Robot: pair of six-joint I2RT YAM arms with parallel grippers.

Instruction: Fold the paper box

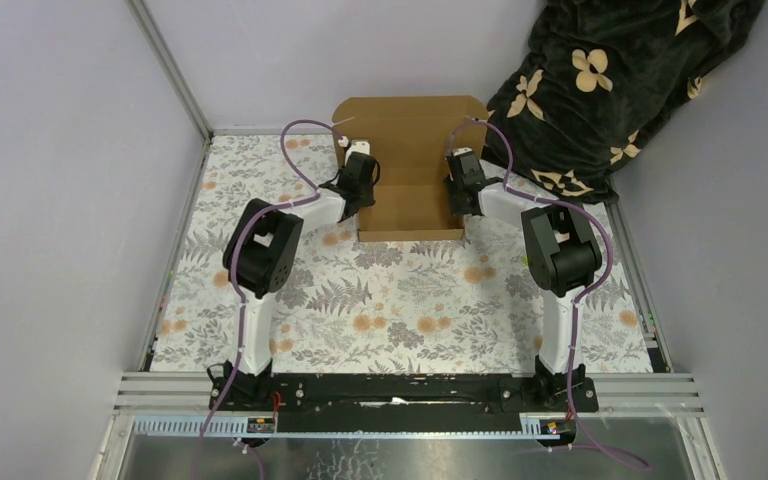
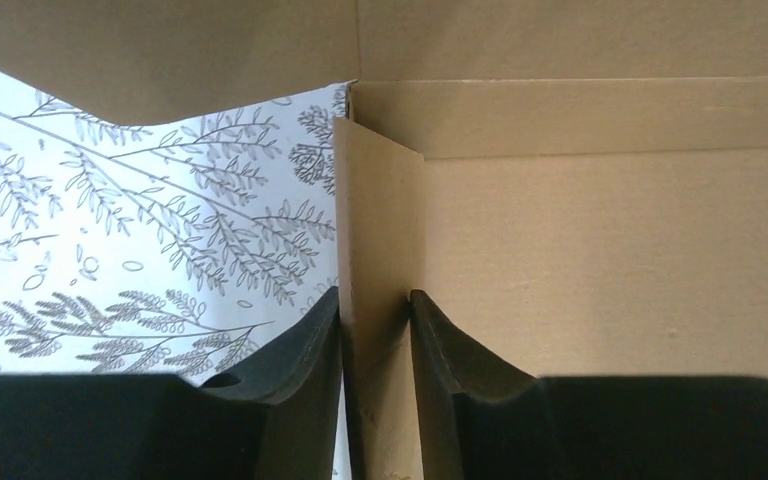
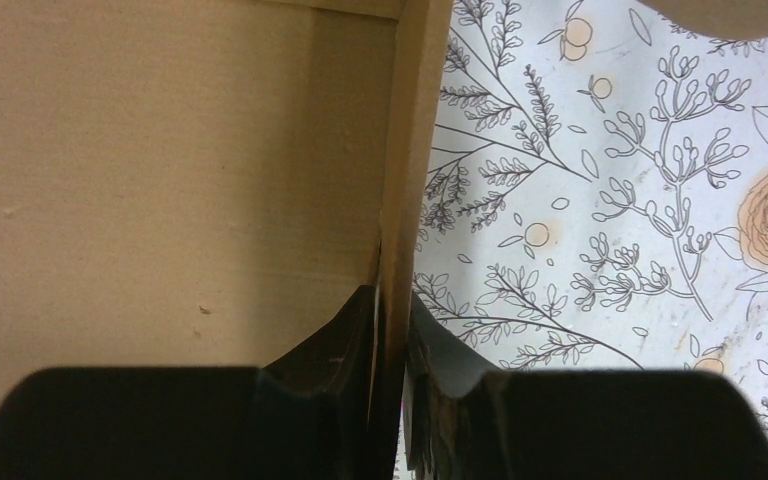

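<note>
The paper box (image 1: 410,190) has each side wall pinched, left gripper (image 2: 375,300) and right gripper (image 3: 392,300) clamped there, likely keeping both walls upright.

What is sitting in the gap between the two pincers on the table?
Only the bare cardboard floor of the paper box. The top view shows the left pincer and the right pincer each on a side wall.

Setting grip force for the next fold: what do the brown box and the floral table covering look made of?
Brown die-cut box: corrugated cardboard, matte and unprinted; faint fluting lines and a thick cut edge show in the wrist views. Floral table covering: probably smooth printed vinyl or paper, lying flat; uncertain.
</note>
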